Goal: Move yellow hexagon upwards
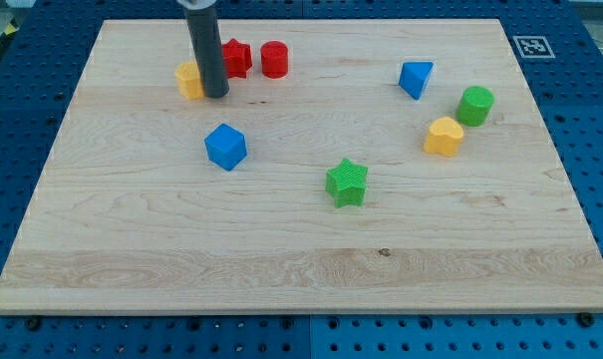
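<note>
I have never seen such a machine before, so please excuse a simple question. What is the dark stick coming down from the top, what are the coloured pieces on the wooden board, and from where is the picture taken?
There is one picture, from a camera looking down at an angle on a wooden board; where the camera is mounted is not on record. The dark stick is the end of a robot arm. It has no hand and holds nothing: its lower end, my tip, only slides on the board and pushes blocks. Now it stands just right of the yellow hexagon, partly hiding it. Right of the rod are a red star and a red cylinder. Lower lie a blue cube and a green star. At the view's right are a blue triangular block, a green cylinder and a yellow heart.
</note>
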